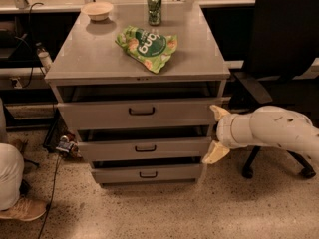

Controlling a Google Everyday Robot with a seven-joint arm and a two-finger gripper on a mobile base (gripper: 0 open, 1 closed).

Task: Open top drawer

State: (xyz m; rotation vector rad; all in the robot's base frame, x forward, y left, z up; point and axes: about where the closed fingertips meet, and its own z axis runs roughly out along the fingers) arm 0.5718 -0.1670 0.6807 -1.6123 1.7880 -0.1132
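The top drawer (139,112) is the widest grey drawer of the cabinet, with a small dark bar handle (141,111) at its centre. It stands pulled out a little, with a dark gap above its front panel. My gripper (215,132) is at the cabinet's right front corner, to the right of the drawer fronts. Its two cream fingers are spread apart, one (218,112) by the top drawer's right end, the other (214,152) by the middle drawer's right end. It holds nothing. The white arm (271,129) comes in from the right.
Two narrower drawers, the middle one (144,149) and the bottom one (147,174), are also slightly out. On the cabinet top lie a green chip bag (148,46), a green can (154,9) and a small bowl (97,10). A black office chair (284,49) stands right. A person's leg and shoe (17,193) are at left.
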